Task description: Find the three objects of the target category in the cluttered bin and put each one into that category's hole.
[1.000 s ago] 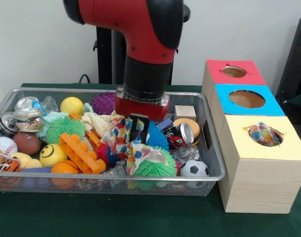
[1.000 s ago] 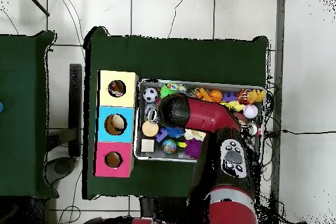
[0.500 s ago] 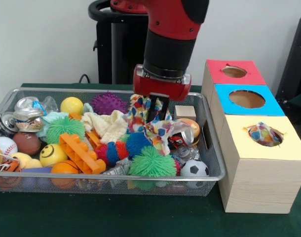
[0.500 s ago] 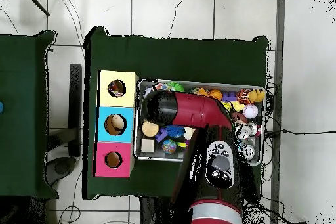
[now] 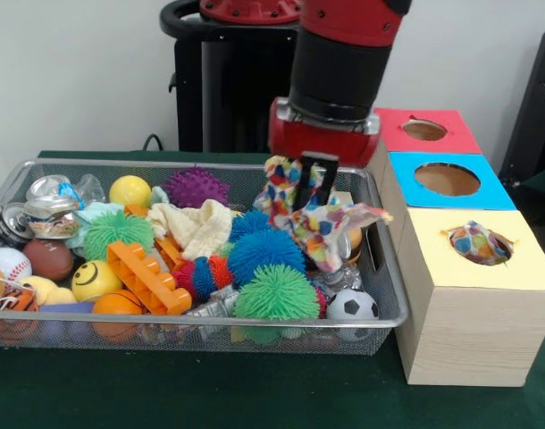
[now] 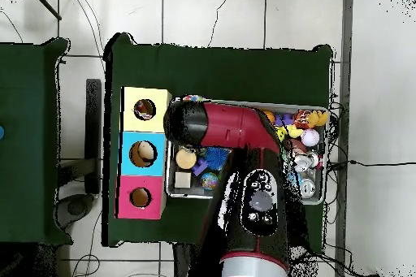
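Patchwork cloth (image 5: 319, 217) is dangling from the gripper (image 5: 314, 179) — jaws pinching it — above the bin's (image 5: 201, 319) right end, and its trailing corner is risking snagging the wire rim before reaching the yellow box's hole (image 5: 479, 242).

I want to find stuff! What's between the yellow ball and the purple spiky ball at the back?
Front view: a bit of light teal cloth shows between the yellow ball and purple spiky ball.

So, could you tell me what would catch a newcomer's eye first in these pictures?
Probably the gripper, shut on a patchwork cloth hanging above the right end of the wire bin. Below it lies bright clutter: blue and green spiky balls beside an orange block. To the right, the yellow box's hole already holds a similar patterned cloth.
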Controlling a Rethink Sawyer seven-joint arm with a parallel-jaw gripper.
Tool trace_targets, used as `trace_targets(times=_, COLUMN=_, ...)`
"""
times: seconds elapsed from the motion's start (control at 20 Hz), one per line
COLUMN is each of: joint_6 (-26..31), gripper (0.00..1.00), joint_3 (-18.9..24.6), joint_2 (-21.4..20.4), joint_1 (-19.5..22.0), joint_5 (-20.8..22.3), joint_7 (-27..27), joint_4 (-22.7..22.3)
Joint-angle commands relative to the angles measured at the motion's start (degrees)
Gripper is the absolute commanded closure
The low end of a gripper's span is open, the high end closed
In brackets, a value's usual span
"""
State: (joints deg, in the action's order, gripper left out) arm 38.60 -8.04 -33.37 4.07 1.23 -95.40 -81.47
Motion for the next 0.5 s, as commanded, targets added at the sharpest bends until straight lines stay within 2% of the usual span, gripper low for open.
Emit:
trace_targets(times=0.05, joint_6=16.3, gripper=1.00, joint_3=1.2, joint_2=-4.6, joint_1=-3.3, joint_5=-3.9, joint_7=-12.9, joint_4=3.0)
trace_targets(times=0.15, joint_6=17.6, gripper=1.00, joint_3=1.0, joint_2=-5.4, joint_1=-3.7, joint_5=-4.7, joint_7=-13.6, joint_4=3.1)
trace_targets(times=0.2, joint_6=21.1, gripper=1.00, joint_3=0.7, joint_2=-7.8, joint_1=-5.8, joint_5=-6.3, joint_7=-16.8, joint_4=4.0)
trace_targets(times=0.35, joint_6=24.1, gripper=1.00, joint_3=-0.5, joint_2=-10.4, joint_1=-9.6, joint_5=-8.6, joint_7=-22.1, joint_4=5.1)
trace_targets(times=0.45, joint_6=26.6, gripper=1.00, joint_3=-5.1, joint_2=-11.5, joint_1=-13.9, joint_5=-6.4, joint_7=-26.2, joint_4=8.4)
trace_targets(times=0.5, joint_6=29.4, gripper=1.00, joint_3=-5.3, joint_2=-11.8, joint_1=-14.3, joint_5=-7.3, joint_7=-27.3, joint_4=9.2)
